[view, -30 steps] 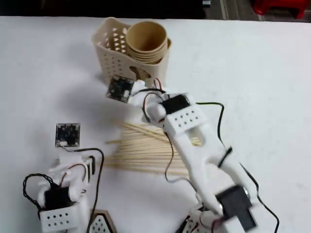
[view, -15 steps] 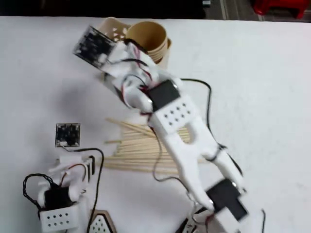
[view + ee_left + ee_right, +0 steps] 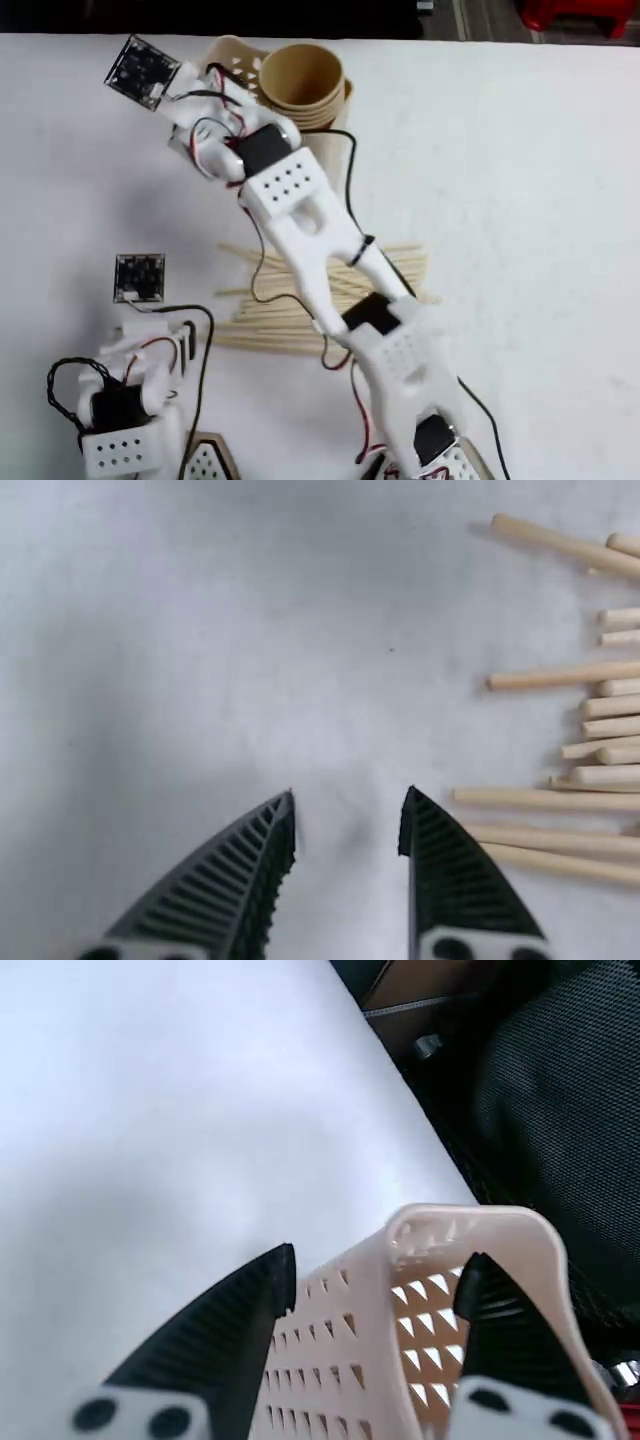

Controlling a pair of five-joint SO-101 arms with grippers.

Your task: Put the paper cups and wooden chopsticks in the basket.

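A cream perforated basket [image 3: 228, 58] stands at the back of the white table with a stack of paper cups [image 3: 303, 82] inside it. Wooden chopsticks [image 3: 290, 305] lie in a loose pile at mid-table. My right arm [image 3: 290, 195] stretches over the pile to the basket. Its gripper [image 3: 378, 1258] is open and straddles the basket's corner wall [image 3: 440, 1260], one finger on each side. My left arm [image 3: 125, 395] sits at the front left. Its gripper [image 3: 345, 810] is open just above bare table, with the chopstick ends [image 3: 590, 730] close beside it.
The table's far edge [image 3: 400, 1070] runs just behind the basket, with dark floor and a black mesh seat [image 3: 560, 1110] beyond. A red object [image 3: 580, 12] sits off the far right corner. Open white tabletop [image 3: 530, 180] lies to the right.
My right arm swung up from over the chopsticks to the basket's far left corner. The chopstick pile shows more. The left arm has stayed still.
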